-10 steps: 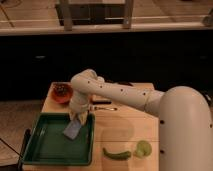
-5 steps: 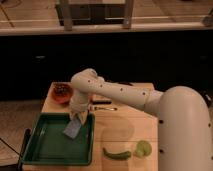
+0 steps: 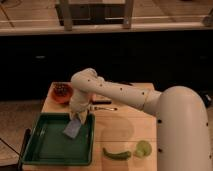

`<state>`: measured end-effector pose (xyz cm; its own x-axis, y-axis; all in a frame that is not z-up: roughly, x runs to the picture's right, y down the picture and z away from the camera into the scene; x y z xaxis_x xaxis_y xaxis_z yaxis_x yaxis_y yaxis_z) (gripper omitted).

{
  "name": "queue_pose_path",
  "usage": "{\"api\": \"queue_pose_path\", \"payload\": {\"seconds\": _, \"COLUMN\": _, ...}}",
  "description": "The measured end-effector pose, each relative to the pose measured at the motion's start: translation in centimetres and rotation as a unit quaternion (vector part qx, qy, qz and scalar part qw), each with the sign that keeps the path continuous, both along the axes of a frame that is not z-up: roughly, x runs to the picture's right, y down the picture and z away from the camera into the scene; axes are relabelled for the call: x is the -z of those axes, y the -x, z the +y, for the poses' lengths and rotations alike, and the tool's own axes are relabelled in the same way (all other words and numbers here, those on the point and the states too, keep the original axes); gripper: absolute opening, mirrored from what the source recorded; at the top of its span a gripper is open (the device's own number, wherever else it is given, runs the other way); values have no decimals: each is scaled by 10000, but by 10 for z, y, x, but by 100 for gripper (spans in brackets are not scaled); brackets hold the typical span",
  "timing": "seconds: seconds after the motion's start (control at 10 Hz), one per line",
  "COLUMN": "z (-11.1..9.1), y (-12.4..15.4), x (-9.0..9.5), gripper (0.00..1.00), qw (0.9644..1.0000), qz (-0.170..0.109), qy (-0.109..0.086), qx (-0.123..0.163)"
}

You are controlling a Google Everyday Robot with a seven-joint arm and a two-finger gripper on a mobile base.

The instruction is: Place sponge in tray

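Observation:
The dark green tray (image 3: 47, 145) lies at the front left of the wooden table. The light blue sponge (image 3: 72, 128) hangs tilted over the tray's far right part, close above its floor. My gripper (image 3: 77, 118) points down over the tray and is shut on the sponge's top edge. My white arm reaches in from the right, over the table.
An orange bowl (image 3: 61, 93) stands at the back left of the table. Cutlery (image 3: 102, 107) lies behind the tray's right side. A green pepper (image 3: 117, 154) and a pale green round fruit (image 3: 143, 148) lie at the front right. A dark counter stands behind.

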<state>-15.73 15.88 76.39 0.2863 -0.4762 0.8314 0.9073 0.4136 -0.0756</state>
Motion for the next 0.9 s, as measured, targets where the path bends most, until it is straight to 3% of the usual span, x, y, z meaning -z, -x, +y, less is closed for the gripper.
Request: {"api": "queue_pose_path", "payload": {"seconds": 0.9, "z": -2, "y": 2, "x": -3, "gripper": 6, "qw": 9998, "qz": -144, "qy": 64, "qx": 88}}
